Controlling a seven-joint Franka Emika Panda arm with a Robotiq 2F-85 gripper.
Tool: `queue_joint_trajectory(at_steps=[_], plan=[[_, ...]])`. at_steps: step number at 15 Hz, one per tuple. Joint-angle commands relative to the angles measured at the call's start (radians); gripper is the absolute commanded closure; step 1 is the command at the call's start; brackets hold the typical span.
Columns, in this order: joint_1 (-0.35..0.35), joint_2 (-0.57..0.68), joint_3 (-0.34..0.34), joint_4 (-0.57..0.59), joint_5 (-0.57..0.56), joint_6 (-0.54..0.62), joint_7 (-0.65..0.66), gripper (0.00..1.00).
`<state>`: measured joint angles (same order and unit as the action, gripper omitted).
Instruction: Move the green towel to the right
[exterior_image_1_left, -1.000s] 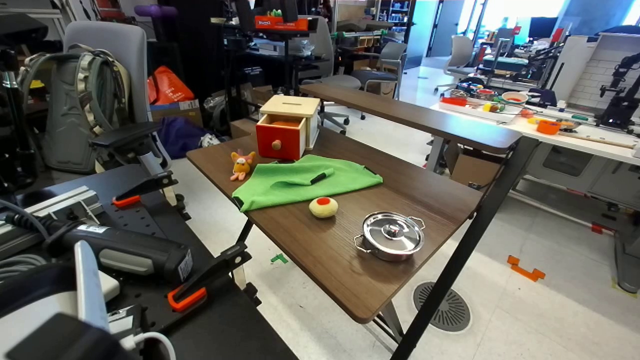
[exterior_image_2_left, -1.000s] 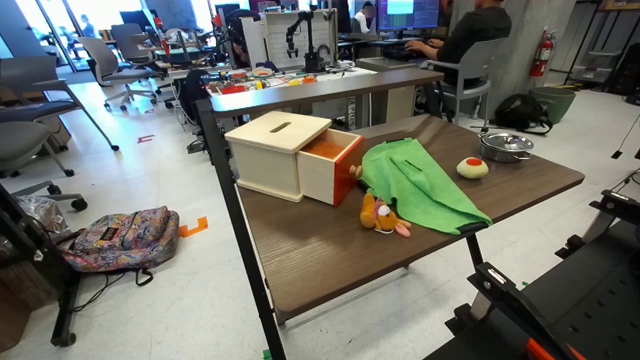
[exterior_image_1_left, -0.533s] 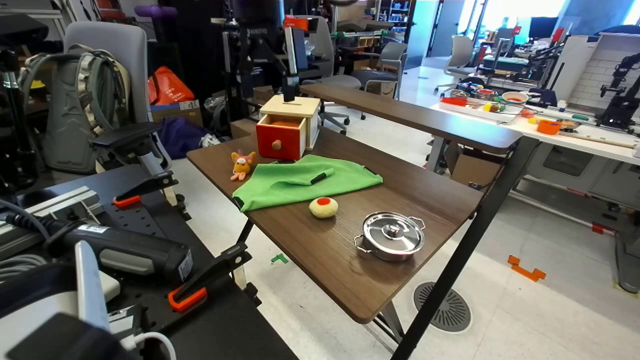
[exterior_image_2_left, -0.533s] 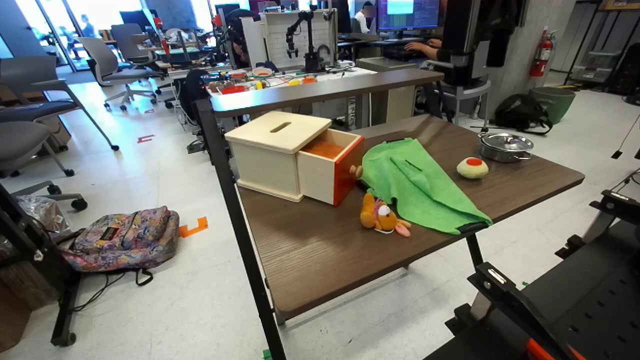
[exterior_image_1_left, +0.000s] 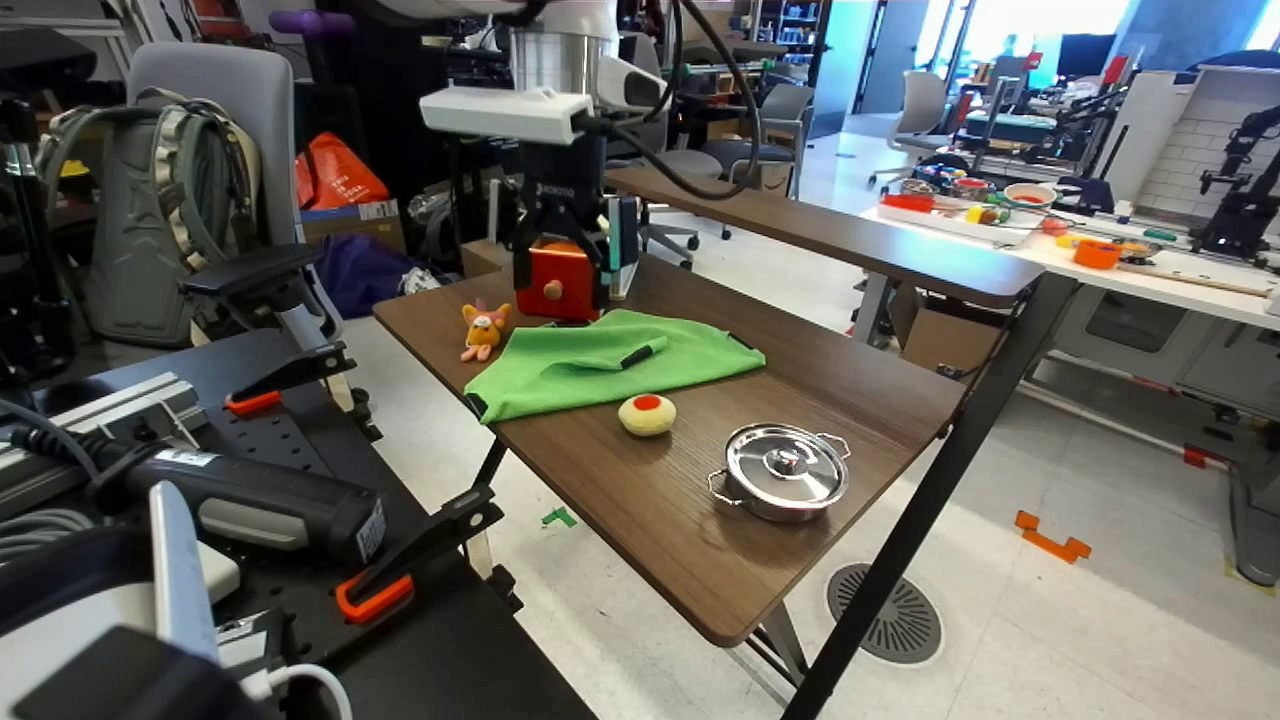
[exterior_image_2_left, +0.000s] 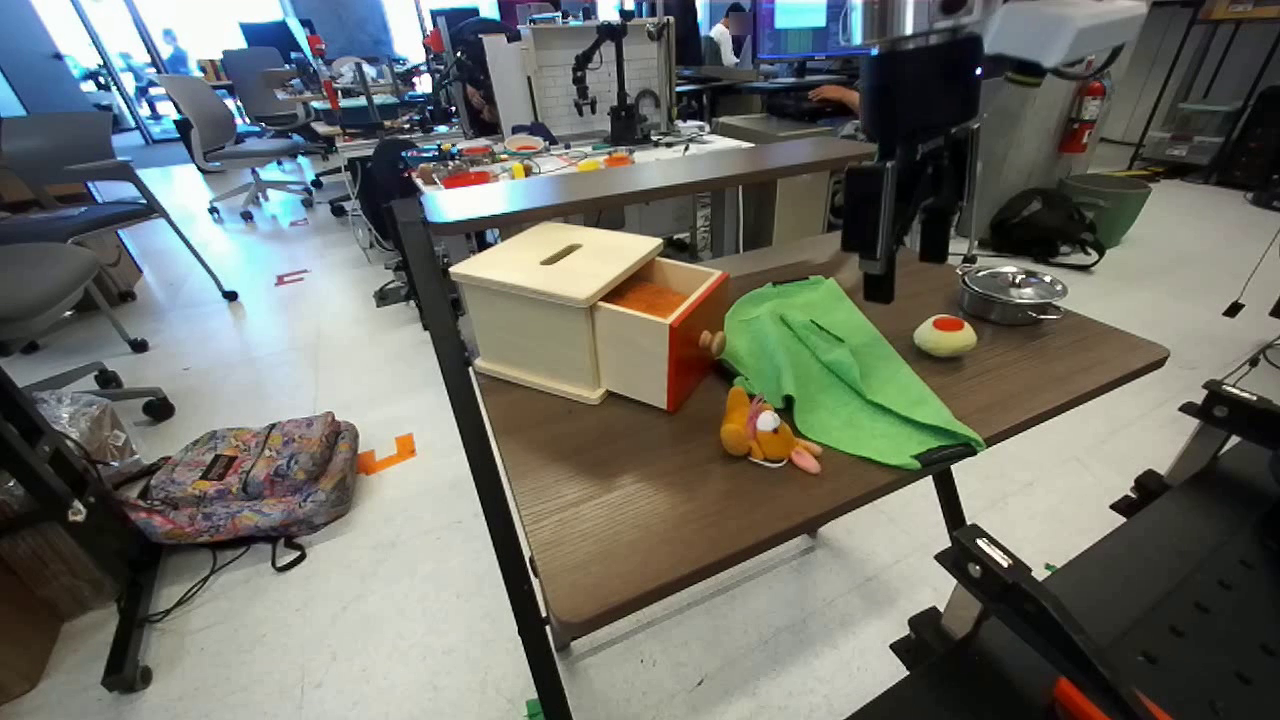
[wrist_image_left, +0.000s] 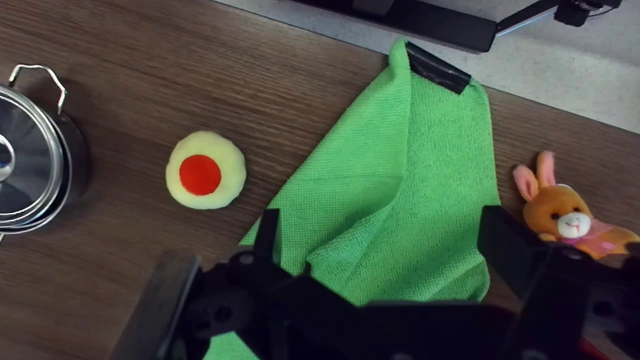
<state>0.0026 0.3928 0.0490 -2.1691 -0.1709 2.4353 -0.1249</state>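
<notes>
The green towel (exterior_image_1_left: 545, 372) lies on the brown table with a raised fold across its middle and black patches at its edges. It also shows in an exterior view (exterior_image_2_left: 850, 375) and in the wrist view (wrist_image_left: 445, 155). My gripper (exterior_image_1_left: 563, 280) is open and empty, pointing down in the air above the table; it also shows in an exterior view (exterior_image_2_left: 908, 272). In the wrist view the gripper (wrist_image_left: 381, 212) has its fingers wide apart, with the towel below and between them. The gripper body hides part of the towel there.
A wooden box (exterior_image_2_left: 540, 330) with an open red drawer (exterior_image_2_left: 697, 340) stands beside the towel. An orange plush toy (exterior_image_2_left: 765, 430) lies close to the towel's edge. A yellow-and-red soft ball (exterior_image_1_left: 648, 415) and a lidded steel pot (exterior_image_1_left: 787, 470) are on the other side. A raised shelf (exterior_image_1_left: 800, 225) runs along the table.
The arm has come into both exterior views from above and moved down toward the towel. The towel and the other objects have not moved.
</notes>
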Motion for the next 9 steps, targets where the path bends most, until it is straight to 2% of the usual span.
queue_joint_trajectory(at_steps=[1, 9], plan=[[0.003, 0.121, 0.001, 0.096, 0.020, 0.010, -0.030, 0.00], [0.037, 0.287, -0.001, 0.232, -0.013, 0.033, -0.027, 0.00]])
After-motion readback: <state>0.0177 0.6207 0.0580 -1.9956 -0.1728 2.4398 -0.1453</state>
